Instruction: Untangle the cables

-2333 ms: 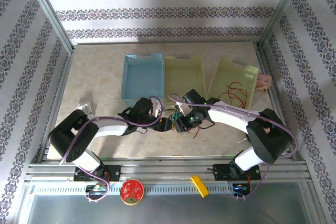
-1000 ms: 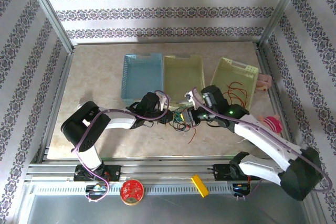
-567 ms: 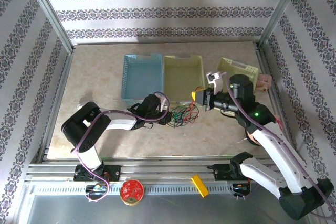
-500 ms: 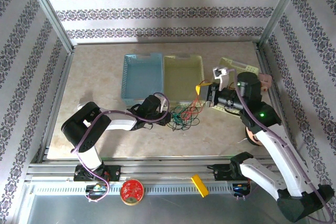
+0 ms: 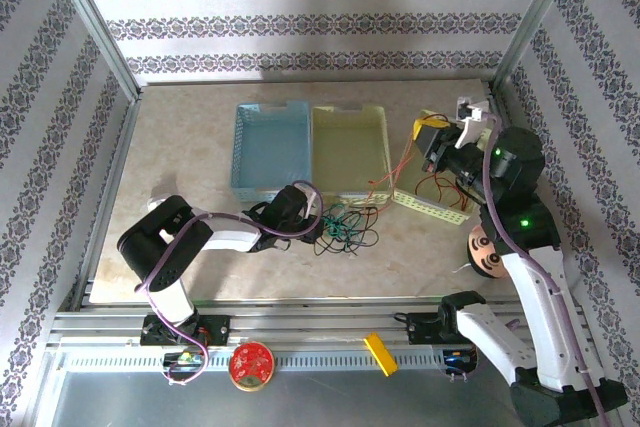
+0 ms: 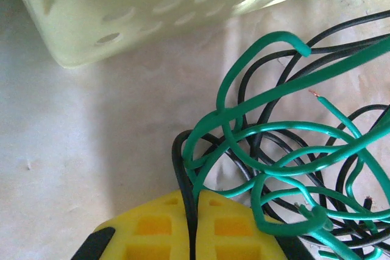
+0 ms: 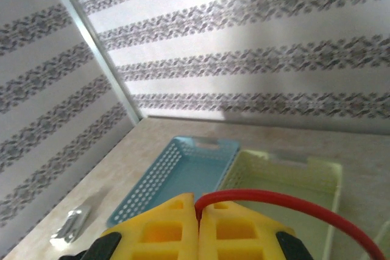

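left gripper (image 6: 196, 226): fingers pinched tight on black strand (image 6: 177, 153) | right gripper (image 7: 198, 214): fingers clamped on red strand (image 7: 262, 198), raised | cables (image 5: 345, 228): clump at 6 o'clock of middle basket (image 5: 349, 112)

Overhead overview, wrist close-ups; cables (image 5: 342, 225) common

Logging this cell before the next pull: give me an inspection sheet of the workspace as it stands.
Surface: pale marbled table.
Job's things: green-and-black cable clump on the table; red wire running up from it.
Clutter: blue basket, middle yellow basket, right yellow basket, round brown disc.
Grippers: left gripper shut on a black cable; right gripper raised, shut on the red wire.
Cables: purple cables along both arms.
Surroundings: patterned walls, metal frame.
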You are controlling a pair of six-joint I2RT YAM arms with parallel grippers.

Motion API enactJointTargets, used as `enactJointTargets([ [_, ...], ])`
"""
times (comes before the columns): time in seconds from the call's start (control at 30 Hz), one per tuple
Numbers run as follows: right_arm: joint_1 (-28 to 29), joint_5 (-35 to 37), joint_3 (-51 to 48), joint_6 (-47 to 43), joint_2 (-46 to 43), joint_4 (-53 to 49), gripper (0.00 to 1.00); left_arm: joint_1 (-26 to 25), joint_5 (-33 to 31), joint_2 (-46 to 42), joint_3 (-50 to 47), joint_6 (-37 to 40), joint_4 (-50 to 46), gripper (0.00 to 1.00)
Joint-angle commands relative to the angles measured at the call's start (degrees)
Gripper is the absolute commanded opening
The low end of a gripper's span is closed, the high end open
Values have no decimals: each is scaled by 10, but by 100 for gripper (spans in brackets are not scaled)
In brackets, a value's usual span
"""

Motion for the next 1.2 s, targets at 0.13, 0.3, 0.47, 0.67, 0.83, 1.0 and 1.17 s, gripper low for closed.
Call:
enactJointTargets([
  [0.13,-46,69,68,-19,20,73,0,-7,-58,17,-23,17,-68,0],
  [0.3,-69,144,85,-26,29,74,0,-7,-71,19,-33,14,-68,0],
  [0.47,-71,253,82,-48,28,60,0,-7,-82,17,-38,16,-74,0],
  [0.67,-71,367,83,-94,45,4,0,-7,-114,14,-34,18,-97,0],
  [0.83,-71,325,46,-86,67,-28,0,-7,-112,5,-26,18,-101,0],
  [1.0,-71,283,2,-76,108,-21,0,-9,-109,-3,-10,18,-101,0],
  [1.17,-71,271,-25,-66,156,-2,0,-16,-105,-3,7,23,-111,0],
])
